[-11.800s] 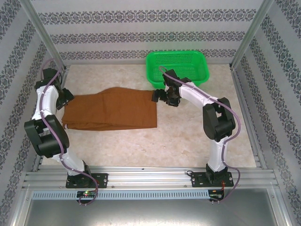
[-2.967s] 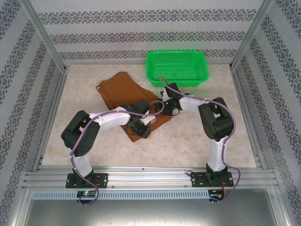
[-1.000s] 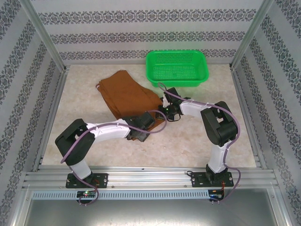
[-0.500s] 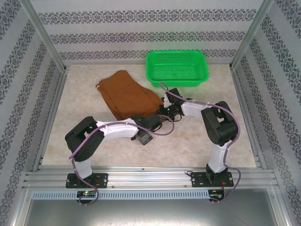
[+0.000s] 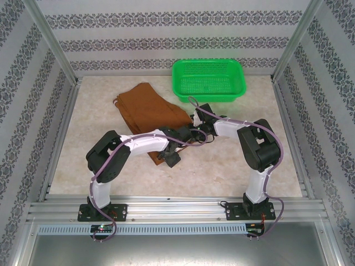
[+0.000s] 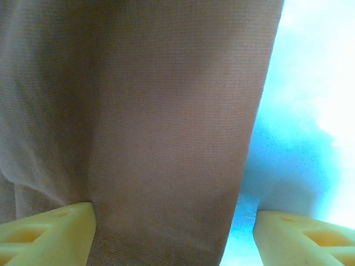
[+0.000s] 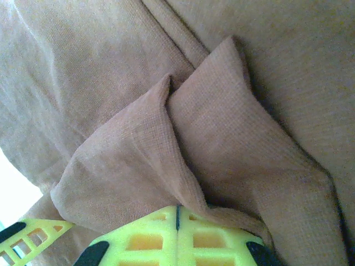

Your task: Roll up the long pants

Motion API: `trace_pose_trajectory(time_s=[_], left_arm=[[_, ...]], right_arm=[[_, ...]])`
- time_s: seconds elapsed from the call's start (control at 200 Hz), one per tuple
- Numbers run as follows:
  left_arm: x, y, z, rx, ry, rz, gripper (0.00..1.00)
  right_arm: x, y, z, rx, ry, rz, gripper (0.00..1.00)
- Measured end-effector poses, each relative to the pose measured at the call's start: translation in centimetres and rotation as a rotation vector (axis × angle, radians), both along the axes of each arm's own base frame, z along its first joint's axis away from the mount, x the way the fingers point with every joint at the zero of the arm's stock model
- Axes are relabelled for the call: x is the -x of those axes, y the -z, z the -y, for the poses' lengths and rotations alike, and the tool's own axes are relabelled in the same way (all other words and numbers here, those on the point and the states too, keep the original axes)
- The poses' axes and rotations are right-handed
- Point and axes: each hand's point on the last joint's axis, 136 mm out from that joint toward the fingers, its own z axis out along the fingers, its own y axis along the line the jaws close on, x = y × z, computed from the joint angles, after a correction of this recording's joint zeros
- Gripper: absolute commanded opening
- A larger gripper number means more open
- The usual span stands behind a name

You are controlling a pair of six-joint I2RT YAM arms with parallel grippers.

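The long pants point(image 5: 148, 106) lie folded as a rust-brown band running from the far left toward the table's middle. My left gripper point(image 5: 170, 157) is at their near end. In the left wrist view the left gripper point(image 6: 175, 221) is open, its yellow fingers point(image 6: 50, 233) wide apart, with the pants point(image 6: 155, 111) lying between them; the right finger stands clear of the cloth edge. My right gripper point(image 5: 195, 133) is at the pants' right edge. In the right wrist view the right gripper point(image 7: 177, 213) is shut on a raised fold of the pants point(image 7: 222, 122).
A green mesh basket point(image 5: 208, 97) stands at the back right, just beyond the right arm's wrist. Metal frame posts and patterned walls enclose the pale marble-look table point(image 5: 233, 166), which is bare at the front and right.
The left arm's elbow has swung right and toward the pants while its gripper moved from the pants' left end to their near end. The right arm has shifted a little toward the front, and the pants have turned from lying level to slanting.
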Motion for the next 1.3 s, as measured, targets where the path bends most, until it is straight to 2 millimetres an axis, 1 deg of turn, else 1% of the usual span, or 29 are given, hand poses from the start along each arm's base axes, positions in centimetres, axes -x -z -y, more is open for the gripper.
trace_pose_trajectory(time_s=[0.125,0.18,0.25,0.27,0.32,0.36,0.44,0.515,0.59,0.664,0.769,0.834,0.889,1.049,1.134,1.214,1.299], left_arm=[[-0.2,-0.2,-0.2,-0.024,-0.019,-0.002,0.73],[-0.2,-0.1,-0.2,-0.033,-0.024,-0.010,0.69],[-0.3,-0.1,-0.1,-0.041,-0.036,-0.018,0.54],[-0.4,0.0,-0.1,-0.040,-0.045,-0.018,0.48],[-0.7,0.1,-0.2,-0.046,-0.060,-0.017,0.26],[-1.1,0.2,-0.3,-0.045,-0.080,-0.015,0.15],[-3.5,0.1,-2.0,-0.087,-0.131,0.064,0.00],[-5.6,0.0,-3.7,-0.094,-0.175,0.113,0.00],[-6.4,0.0,-4.7,-0.097,-0.198,0.135,0.00],[-6.2,0.1,-4.8,-0.094,-0.185,0.143,0.00],[-5.3,0.0,-4.3,-0.068,-0.158,0.127,0.00],[-4.2,-0.1,-3.4,-0.035,-0.139,0.085,0.00],[-2.9,-0.2,-2.4,0.002,-0.118,0.031,0.00],[2.8,-0.9,0.9,0.114,-0.043,-0.192,0.00],[5.2,-1.7,2.4,0.179,-0.021,-0.305,0.00],[6.7,-3.0,3.7,0.261,-0.018,-0.390,0.00],[7.4,-4.7,5.2,0.375,-0.029,-0.472,0.00]], right_arm=[[0.0,0.0,0.0,-0.001,0.002,-0.001,0.00],[0.0,0.0,0.0,-0.001,0.003,-0.002,0.00],[0.0,0.0,0.0,-0.001,0.003,-0.002,0.00],[0.0,0.0,0.0,-0.001,0.003,-0.003,0.00],[0.0,0.0,0.0,-0.003,0.003,-0.003,0.00],[-0.1,0.0,0.0,-0.004,0.004,-0.002,0.00],[-0.4,-0.3,-0.1,-0.018,0.004,0.014,0.00],[-0.8,-0.6,-0.3,-0.030,0.005,0.033,0.00],[-1.0,-0.7,-0.3,-0.032,0.007,0.041,0.00],[-1.2,-0.9,0.1,-0.025,0.019,0.047,0.00],[-1.4,-1.4,1.2,-0.012,0.047,0.049,0.00],[-1.7,-1.8,1.9,0.000,0.067,0.055,0.00],[-2.0,-2.2,2.7,0.012,0.089,0.063,0.00],[-3.1,-4.2,4.9,0.038,0.156,0.117,0.00],[-3.4,-5.5,5.8,0.045,0.182,0.149,0.00],[-3.3,-6.7,6.5,0.047,0.201,0.177,0.00],[-3.1,-7.9,7.2,0.053,0.218,0.204,0.00]])
